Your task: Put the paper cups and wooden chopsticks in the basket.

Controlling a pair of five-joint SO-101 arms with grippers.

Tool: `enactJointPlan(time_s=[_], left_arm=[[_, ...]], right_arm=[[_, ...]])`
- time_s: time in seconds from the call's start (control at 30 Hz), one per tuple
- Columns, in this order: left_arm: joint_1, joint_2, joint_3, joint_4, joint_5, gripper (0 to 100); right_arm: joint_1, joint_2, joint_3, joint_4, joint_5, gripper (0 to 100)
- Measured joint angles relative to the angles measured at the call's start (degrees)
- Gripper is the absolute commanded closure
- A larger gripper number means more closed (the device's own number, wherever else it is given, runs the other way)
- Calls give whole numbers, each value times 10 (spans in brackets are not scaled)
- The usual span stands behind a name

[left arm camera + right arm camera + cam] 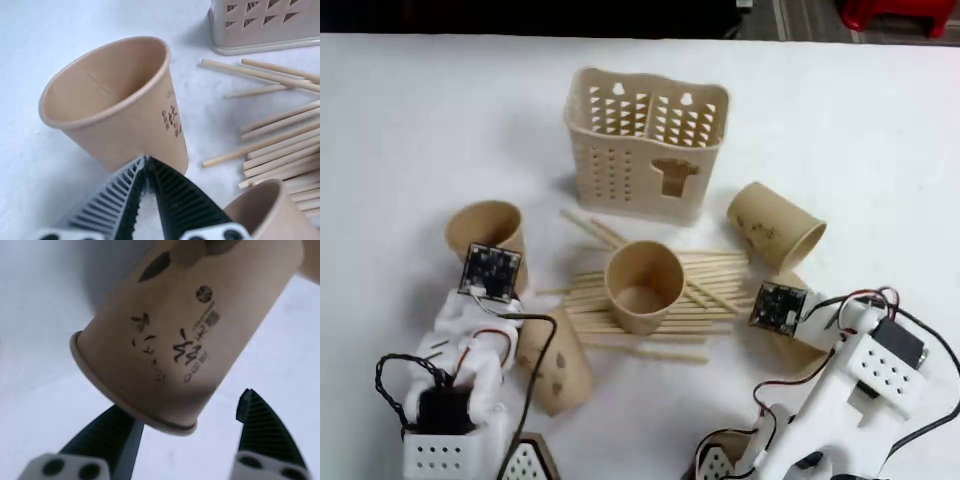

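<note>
- Basket (645,150): stood upright at the far middle of the desk (420,120).
- Wooden chopsticks (710,272): piled loose on the desk in front of the basket.
- Left claw (147,160): closed tip to tip, nothing held, placed just beside the upright cup (115,100).
- Right claw (184,405): spread wide, nothing gripped, jaws set either side of the tipped cup (170,340) at its rim.
- Step judged: cup pick-up, not yet made.
- Next move, judged: right claw to be closed on the tipped cup, which is then to be carried to the basket.
</note>
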Motion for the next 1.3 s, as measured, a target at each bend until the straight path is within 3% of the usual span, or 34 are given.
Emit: enactJointPlan(time_s=[0.23,0.67,0.83,1.07,1.13,1.3], left_arm=[[0,0,0,0,0,972],[0,0,0,0,0,972],[0,0,0,0,0,972],[0,0,0,0,0,972],[0,0,0,0,0,972],[0,0,0,0,0,972]], right_arm=[[-25,0,0,-19,-110,737],[-155,0,-13,-19,-338,762],[-187,0,-13,-19,-371,870],[-202,0,-32,-19,-396,905],[-203,0,-56,-19,-423,975],[-202,-1,-116,12,-462,977]])
